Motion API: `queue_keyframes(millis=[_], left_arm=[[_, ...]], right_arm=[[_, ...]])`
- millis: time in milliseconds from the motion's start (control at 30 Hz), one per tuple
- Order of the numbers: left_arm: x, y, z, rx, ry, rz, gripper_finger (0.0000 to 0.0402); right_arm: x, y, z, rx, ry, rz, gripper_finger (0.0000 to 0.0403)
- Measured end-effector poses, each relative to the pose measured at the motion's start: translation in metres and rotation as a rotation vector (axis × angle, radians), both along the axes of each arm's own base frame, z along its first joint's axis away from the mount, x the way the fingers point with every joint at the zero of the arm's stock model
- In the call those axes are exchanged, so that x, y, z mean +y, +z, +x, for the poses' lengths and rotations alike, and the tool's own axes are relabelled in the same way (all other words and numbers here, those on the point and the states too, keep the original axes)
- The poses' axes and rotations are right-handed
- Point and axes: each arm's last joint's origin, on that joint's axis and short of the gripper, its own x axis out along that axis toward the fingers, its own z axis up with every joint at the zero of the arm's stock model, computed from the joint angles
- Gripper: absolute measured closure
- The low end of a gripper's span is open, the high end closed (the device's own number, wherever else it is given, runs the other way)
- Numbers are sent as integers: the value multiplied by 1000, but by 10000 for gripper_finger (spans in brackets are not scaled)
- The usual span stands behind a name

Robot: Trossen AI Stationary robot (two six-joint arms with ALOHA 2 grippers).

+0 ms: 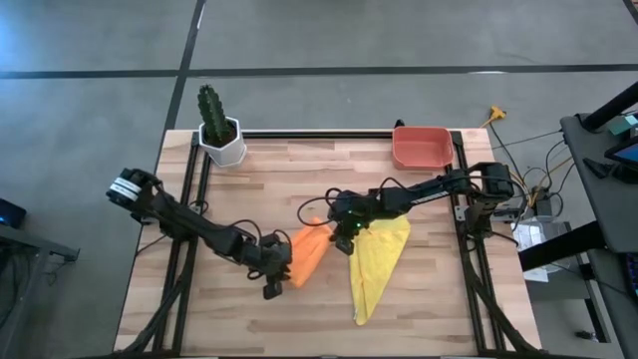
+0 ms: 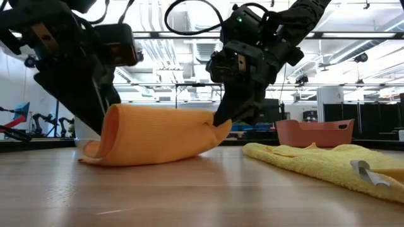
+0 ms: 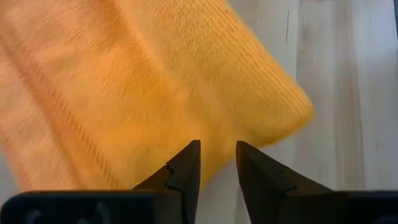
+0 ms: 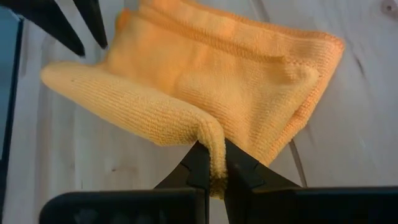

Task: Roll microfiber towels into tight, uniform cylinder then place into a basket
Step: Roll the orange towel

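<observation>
Pinching ribbed orange microfiber towel (image 4: 205,81) edge: right gripper (image 4: 212,163) clamped | left gripper (image 3: 217,163) slightly parted, empty | low view: looped fold

cactus (image 1: 210,104) in white pot (image 1: 224,146) | table's far left corner | upright

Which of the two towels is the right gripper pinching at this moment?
The orange towel: the right gripper is shut on its folded edge. The yellow towel lies loose on the table, with no gripper on it.
</observation>
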Motion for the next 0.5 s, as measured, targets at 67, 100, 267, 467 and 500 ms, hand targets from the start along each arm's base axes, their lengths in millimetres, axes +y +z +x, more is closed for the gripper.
queue_keyframes(millis=[67, 100, 267, 467, 500], left_arm=[[2, 6, -4, -6, 1, -2, 302], [2, 10, -4, -21, 2, -7, 295], [6, 34, -10, -129, 42, -27, 246], [1, 48, -18, -194, -36, 9, 185], [-2, 48, -19, -201, -72, 27, 177]], right_arm=[[0, -1, -1, 17, -11, 12, 388], [0, -1, -1, 26, -22, 21, 388], [0, -1, -1, 52, -89, 76, 388], [0, -1, -1, 78, -155, 139, 388], [0, -1, -1, 81, -160, 149, 388]])
